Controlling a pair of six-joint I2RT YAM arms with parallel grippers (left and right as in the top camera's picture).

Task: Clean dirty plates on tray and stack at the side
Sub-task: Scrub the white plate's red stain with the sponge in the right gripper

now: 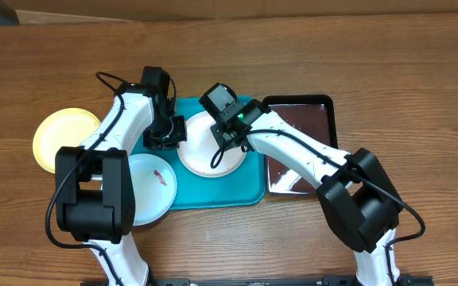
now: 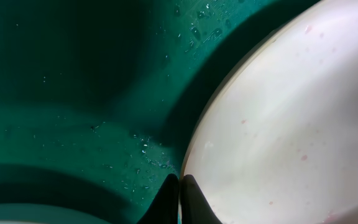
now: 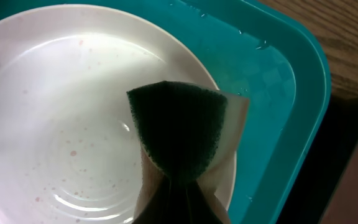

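Overhead: white round plate (image 1: 199, 160) on turquoise rectangular plastic tray (image 1: 213, 197), centre. Light blue round plate (image 1: 153, 191), red smear, at tray's 8 o'clock edge. Yellow-rimmed round plate (image 1: 58, 139) on wooden table (image 1: 372, 63), 9 o'clock. Black glossy tray (image 1: 300, 119), 3 o'clock.

Left wrist: left gripper (image 2: 179, 183) fingers closed on white plate rim.

Right wrist: right gripper (image 3: 176, 200) pinching dark green sponge (image 3: 179, 124) over plate's 3 o'clock rim.

Table (image 1: 372, 56) with tray (image 1: 213, 192), black tray (image 1: 302, 119)

Plate (image 1: 205, 151) in tray (image 1: 241, 191), second tray (image 1: 304, 115) just right.
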